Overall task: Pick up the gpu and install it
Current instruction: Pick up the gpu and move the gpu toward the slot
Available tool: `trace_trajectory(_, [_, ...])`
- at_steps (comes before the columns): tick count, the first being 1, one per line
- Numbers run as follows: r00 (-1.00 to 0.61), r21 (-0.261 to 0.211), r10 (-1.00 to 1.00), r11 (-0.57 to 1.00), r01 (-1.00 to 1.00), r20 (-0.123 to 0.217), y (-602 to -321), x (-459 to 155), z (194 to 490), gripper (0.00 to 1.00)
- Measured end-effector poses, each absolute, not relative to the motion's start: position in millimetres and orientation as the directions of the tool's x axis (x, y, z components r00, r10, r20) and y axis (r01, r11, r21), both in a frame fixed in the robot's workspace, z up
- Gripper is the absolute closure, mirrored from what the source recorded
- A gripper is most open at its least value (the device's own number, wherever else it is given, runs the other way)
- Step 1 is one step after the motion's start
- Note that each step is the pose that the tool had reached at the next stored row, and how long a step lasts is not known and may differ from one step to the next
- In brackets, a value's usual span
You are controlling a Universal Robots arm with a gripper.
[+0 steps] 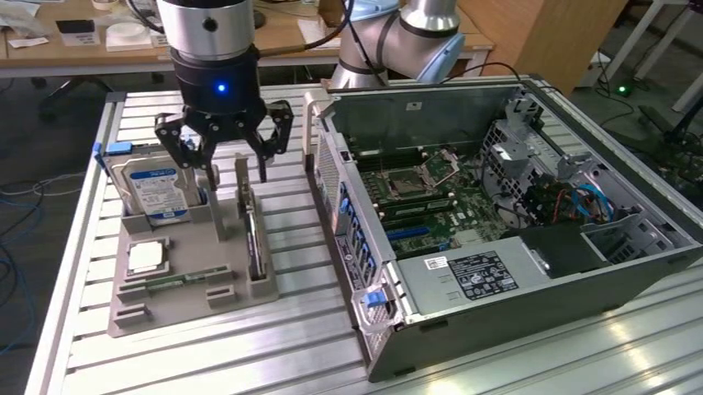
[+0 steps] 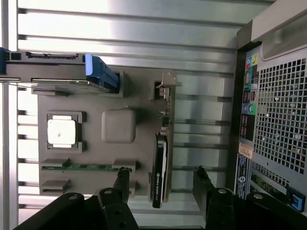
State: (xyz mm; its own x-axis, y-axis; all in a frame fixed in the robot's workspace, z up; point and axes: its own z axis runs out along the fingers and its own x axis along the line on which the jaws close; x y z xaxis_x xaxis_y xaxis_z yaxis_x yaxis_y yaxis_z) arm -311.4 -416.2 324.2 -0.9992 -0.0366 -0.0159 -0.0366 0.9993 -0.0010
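Note:
The gpu (image 1: 252, 226) stands on its edge in a slot of the grey holder tray (image 1: 187, 300), its silver bracket end toward the back. Seen from the wrist, the gpu (image 2: 160, 160) is a thin dark card edge-on, with the bracket (image 2: 168, 82) at its far end. My gripper (image 1: 227, 174) hangs open just above the card's bracket end with nothing held. In the wrist view the gripper (image 2: 162, 181) has one finger (image 2: 122, 179) on each side of the card's line. The open computer case (image 1: 615, 255) lies at the exterior view's right, motherboard (image 1: 439, 210) exposed.
On the same tray a silver hard drive (image 1: 160, 188) with a blue-white label stands upright, and a CPU (image 1: 146, 257) lies flat and a memory stick (image 1: 176, 282) stands on its long edge. The case's rear panel (image 2: 280, 129) sits close beside the tray. Everything rests on a slatted aluminium table (image 1: 275, 354).

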Motion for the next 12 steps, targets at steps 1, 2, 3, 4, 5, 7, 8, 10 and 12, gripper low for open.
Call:
trace_trajectory(1, [-0.999,-0.001,-0.037,0.999,-0.037,-0.016,-416.2,-311.4,322.4,0.35])
trace_trajectory(2, [-0.999,-0.001,-0.037,0.999,-0.037,-0.016,-416.2,-311.4,320.6,0.35])
trace_trajectory(3, [-0.999,-0.001,-0.037,0.999,-0.037,-0.016,-416.2,-311.4,318.9,0.35])
trace_trajectory(4, [-0.999,-0.001,-0.037,0.999,-0.037,-0.016,-416.2,-311.4,316.9,0.35])
trace_trajectory(5, [-0.999,-0.001,-0.037,0.999,-0.037,-0.016,-416.2,-311.4,315.0,0.35])
trace_trajectory(7, [-0.999,-0.001,-0.037,0.999,-0.037,-0.016,-416.2,-311.3,311.5,0.35])
trace_trajectory(8, [-0.999,-0.001,-0.037,0.999,-0.037,-0.016,-416.2,-311.4,309.7,0.35])
trace_trajectory(10, [-0.999,-0.001,-0.037,0.999,-0.037,-0.016,-416.2,-311.4,306.0,0.35])
trace_trajectory(12, [-0.999,-0.001,-0.037,0.999,-0.037,-0.016,-416.2,-311.4,302.4,0.35])
